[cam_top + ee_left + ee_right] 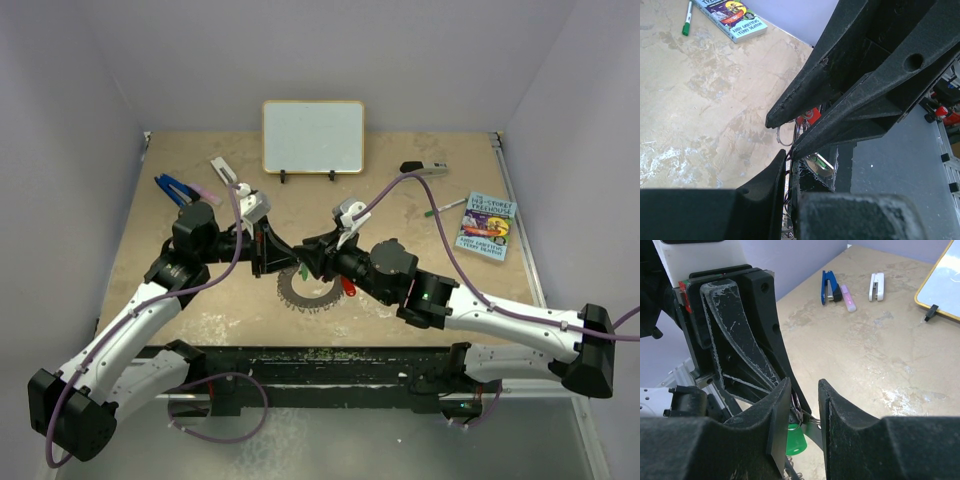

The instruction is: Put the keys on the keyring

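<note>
The keyring (295,300), a flat silver ring with a jagged fringe, hangs in the air under both gripper tips. My left gripper (287,262) (788,155) is shut on thin wire loops at the keyring's rim. My right gripper (306,263) (805,387) faces it tip to tip, its fingers apart. The green-headed key (799,440) (303,271) hangs in that gap, its metal blade reaching toward the right finger. The red-headed key (347,287) (810,116) sits just beyond, by the right gripper's fingers (840,85). A small wire ring (785,135) shows between the two grippers.
A whiteboard (313,135) stands at the back centre. A book (487,225) and a green-capped pen (445,207) lie at the right. A blue stapler (175,187) and a white object (222,170) lie at the back left. A black tool (420,168) is at the back right.
</note>
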Robot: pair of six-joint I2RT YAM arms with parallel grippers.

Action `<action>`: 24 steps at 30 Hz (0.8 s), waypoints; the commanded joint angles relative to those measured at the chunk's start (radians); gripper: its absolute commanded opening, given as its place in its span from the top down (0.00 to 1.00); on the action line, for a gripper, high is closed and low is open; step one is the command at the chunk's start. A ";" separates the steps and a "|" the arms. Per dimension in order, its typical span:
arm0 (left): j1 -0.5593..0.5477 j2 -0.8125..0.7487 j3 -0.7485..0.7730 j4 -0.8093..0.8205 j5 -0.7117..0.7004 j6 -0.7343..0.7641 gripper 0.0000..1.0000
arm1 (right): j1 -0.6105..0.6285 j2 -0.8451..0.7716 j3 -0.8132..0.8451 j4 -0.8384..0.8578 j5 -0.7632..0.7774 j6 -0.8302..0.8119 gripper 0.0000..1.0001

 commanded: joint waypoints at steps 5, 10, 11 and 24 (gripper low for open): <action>-0.001 -0.024 0.058 0.088 0.032 -0.033 0.96 | 0.005 0.016 0.014 0.027 -0.005 0.017 0.68; -0.001 -0.026 0.071 0.086 0.038 -0.022 0.96 | 0.003 0.027 0.022 0.016 -0.015 0.029 0.69; -0.001 -0.027 0.075 0.083 0.038 -0.014 0.96 | 0.002 0.029 0.025 0.009 -0.018 0.034 0.70; -0.001 -0.008 0.117 0.047 0.012 0.013 0.96 | -0.015 0.056 0.070 -0.104 -0.039 0.158 0.77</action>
